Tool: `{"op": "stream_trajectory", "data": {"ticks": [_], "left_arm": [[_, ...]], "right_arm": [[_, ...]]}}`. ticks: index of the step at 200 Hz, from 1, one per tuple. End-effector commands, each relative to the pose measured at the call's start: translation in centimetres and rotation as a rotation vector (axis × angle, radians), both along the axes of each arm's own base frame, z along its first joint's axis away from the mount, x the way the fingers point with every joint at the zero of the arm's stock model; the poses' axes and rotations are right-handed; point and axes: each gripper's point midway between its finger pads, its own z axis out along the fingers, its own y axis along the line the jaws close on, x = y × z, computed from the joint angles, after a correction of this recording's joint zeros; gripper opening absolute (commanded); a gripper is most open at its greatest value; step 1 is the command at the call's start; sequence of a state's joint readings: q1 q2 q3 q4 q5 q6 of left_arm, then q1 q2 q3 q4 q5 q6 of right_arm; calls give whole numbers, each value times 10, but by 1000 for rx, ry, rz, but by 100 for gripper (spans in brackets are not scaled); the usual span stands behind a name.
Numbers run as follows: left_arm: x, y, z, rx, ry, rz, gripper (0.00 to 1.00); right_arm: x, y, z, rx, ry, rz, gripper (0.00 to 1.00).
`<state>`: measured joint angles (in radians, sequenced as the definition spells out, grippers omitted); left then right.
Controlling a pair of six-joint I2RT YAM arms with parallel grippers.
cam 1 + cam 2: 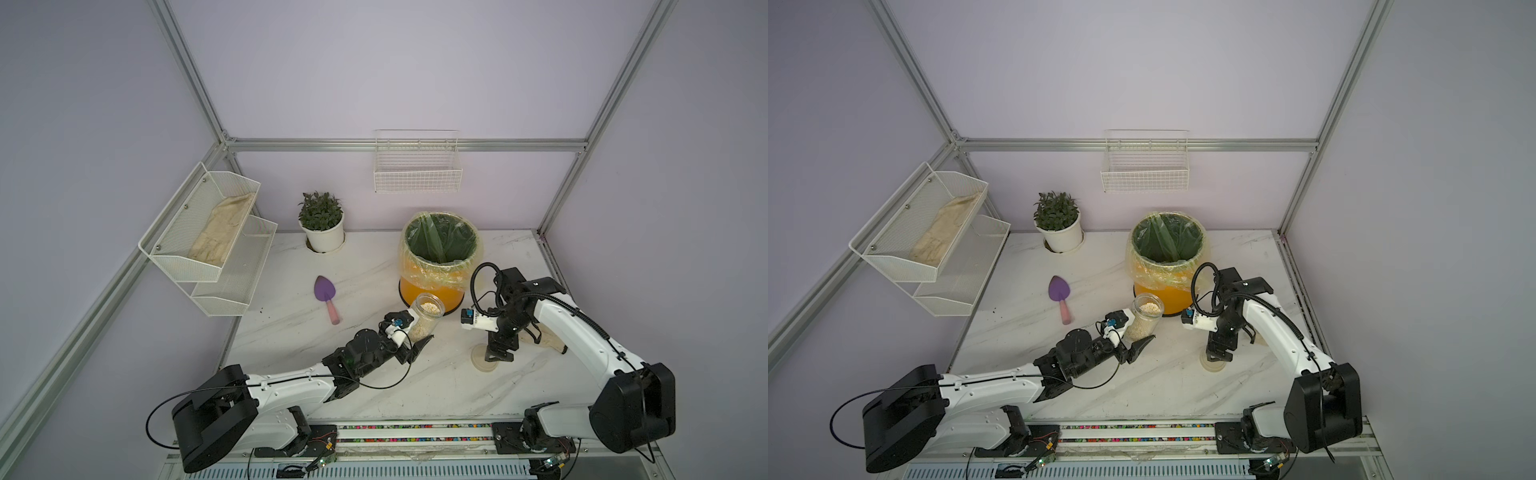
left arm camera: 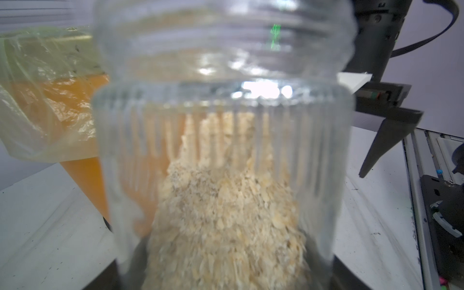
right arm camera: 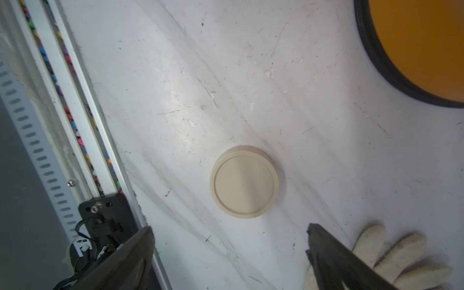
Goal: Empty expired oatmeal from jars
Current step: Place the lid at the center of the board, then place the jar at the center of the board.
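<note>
Left wrist view: jar (image 2: 223, 140) sits gripped inside left pincer (image 1: 419, 329).

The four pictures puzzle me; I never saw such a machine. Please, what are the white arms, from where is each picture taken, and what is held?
Two robot arms work at a table. Two pictures look down from overhead, almost alike; the other two come from a camera on each wrist. The left gripper holds an open jar of oatmeal beside the orange bin. The right gripper is open, empty, above the beige lid lying on the table. A potted plant, a purple trowel and a glove are there too.
</note>
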<state>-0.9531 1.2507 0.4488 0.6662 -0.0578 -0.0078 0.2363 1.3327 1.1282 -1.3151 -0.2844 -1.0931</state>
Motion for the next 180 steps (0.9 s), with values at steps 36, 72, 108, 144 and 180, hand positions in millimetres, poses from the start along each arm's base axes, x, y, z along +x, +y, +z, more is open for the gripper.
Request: {"op": "stream_trajectory", "data": {"ticks": [36, 72, 108, 144, 180], "left_arm": [[-20, -13, 30, -123, -63, -64, 0], [-30, -20, 22, -109, -55, -86, 0], [-35, -28, 18, -108, -50, -106, 0], [-37, -41, 15, -102, -49, -125, 0], [-35, -54, 21, -113, -65, -139, 0]], "right_arm": [[-18, 51, 89, 325, 178, -153, 91], [-4, 71, 112, 442, 230, -205, 89], [4, 82, 128, 509, 244, -216, 88], [10, 88, 131, 518, 245, -214, 86], [13, 94, 119, 480, 232, -220, 84]]}}
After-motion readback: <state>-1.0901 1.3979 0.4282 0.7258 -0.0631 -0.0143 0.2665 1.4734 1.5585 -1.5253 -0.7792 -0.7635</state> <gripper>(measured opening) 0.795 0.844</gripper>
